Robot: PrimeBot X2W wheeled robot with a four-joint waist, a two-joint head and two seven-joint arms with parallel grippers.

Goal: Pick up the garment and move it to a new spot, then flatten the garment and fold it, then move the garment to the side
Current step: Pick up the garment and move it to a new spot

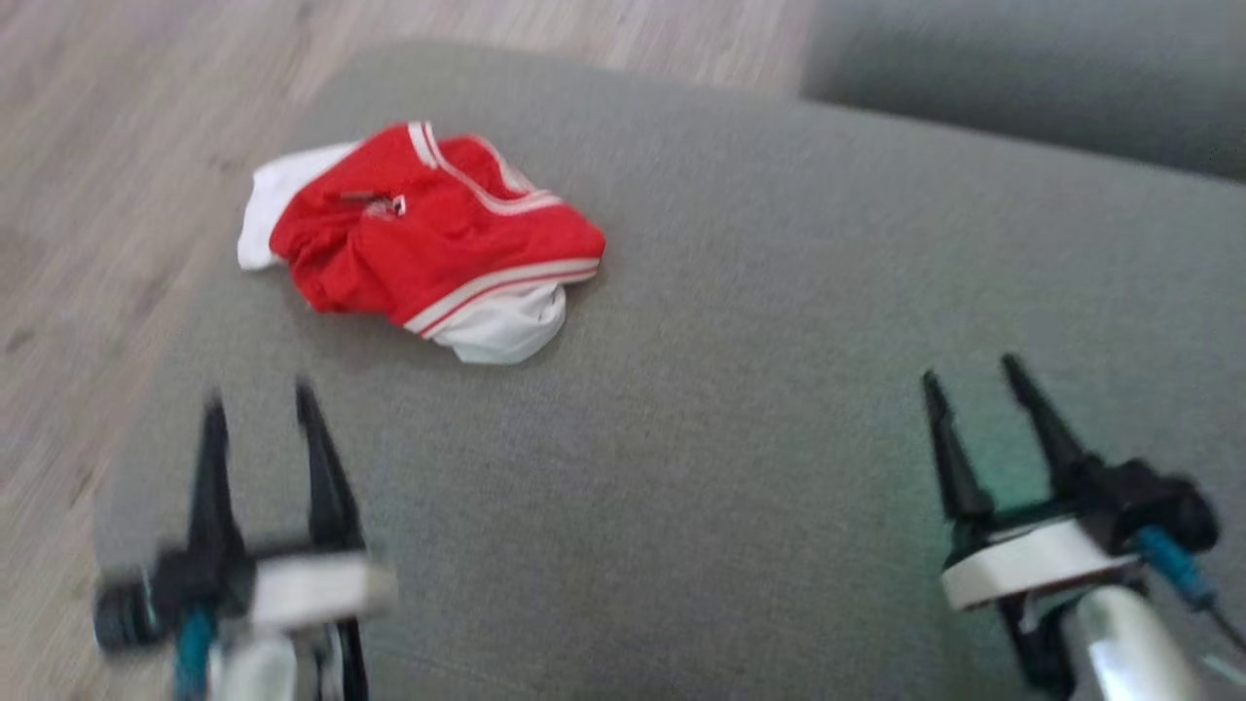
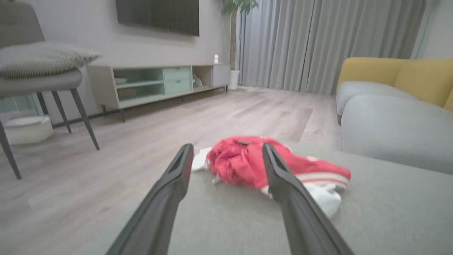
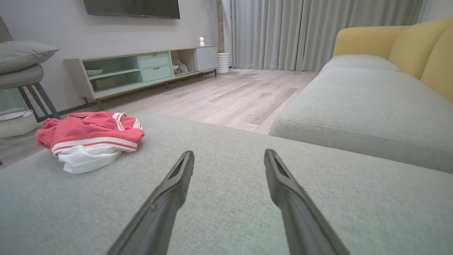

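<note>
Lying crumpled, red-and-white garment (image 1: 428,239), atop grey cushion (image 1: 779,321)

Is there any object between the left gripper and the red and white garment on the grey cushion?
Nothing visible stands in the way. The left gripper is open and points toward the garment, with bare grey cushion between them. The right gripper is off to the side, also open.

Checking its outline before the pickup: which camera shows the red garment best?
The head view: the garment lies whole from above, slightly blurred. Left wrist view: a finger crosses it. Right wrist view: sidelong, at left.
</note>
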